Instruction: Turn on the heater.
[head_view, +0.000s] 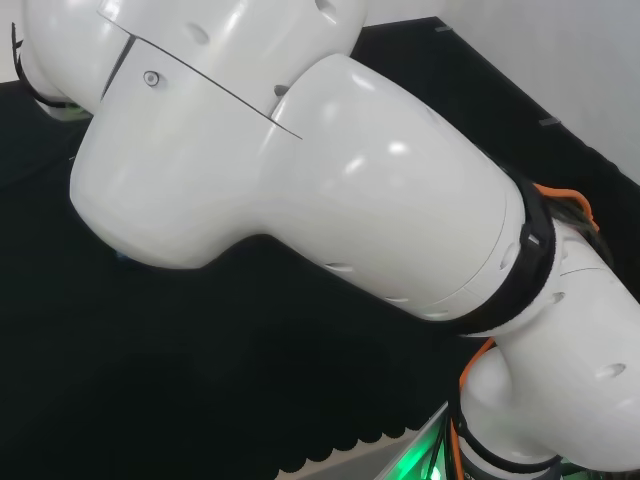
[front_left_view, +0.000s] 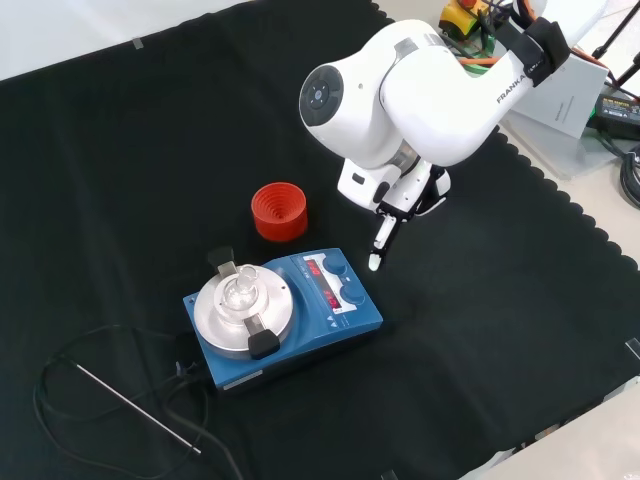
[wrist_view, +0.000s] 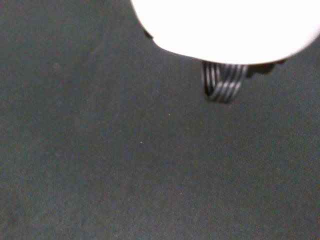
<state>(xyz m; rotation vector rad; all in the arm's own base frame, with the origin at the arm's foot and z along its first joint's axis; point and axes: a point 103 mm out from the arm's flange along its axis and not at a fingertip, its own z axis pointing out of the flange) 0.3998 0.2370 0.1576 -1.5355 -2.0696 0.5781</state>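
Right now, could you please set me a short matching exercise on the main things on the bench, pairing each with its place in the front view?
Things:
1. heater
2. red ribbed stand
3. thin metal rod
4. hand

Places in the front view:
A. lying on the cloth at lower left
B. just above the heater's right end, a finger pointing down
C. middle of the cloth, round silver plate on top
D. behind the heater, standing alone

Pairs: 1-C, 2-D, 3-A, 4-B
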